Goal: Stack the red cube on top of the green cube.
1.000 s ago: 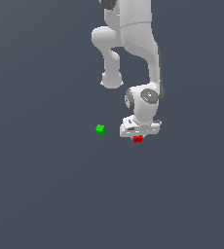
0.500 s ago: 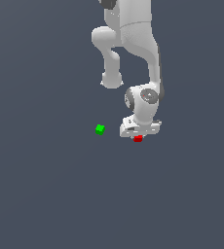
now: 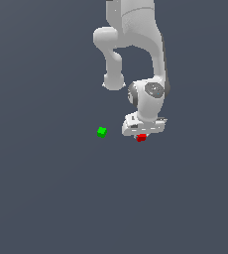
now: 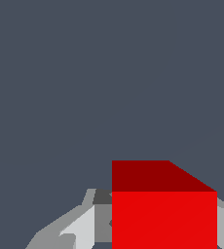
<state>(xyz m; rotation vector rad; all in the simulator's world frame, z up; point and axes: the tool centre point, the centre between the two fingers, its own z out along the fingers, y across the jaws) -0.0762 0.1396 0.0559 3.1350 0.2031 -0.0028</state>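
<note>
Red cube between tool fingers, pinched; green cube apart, exterior view's left.

The hand hides most of the red cube.

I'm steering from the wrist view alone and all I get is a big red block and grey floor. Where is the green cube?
Observer: The green cube sits on the floor, apart from the arm, toward the exterior view's left of the red cube.
Operator: Is anything lying between the two cubes?
Observer: No, in the exterior view only bare dark floor shows between them.
Operator: How does the gripper sit over the red one?
Observer: The gripper points straight down, and the red cube peeks out just under its white hand. Whether the fingers have closed on it cannot be told.
</note>
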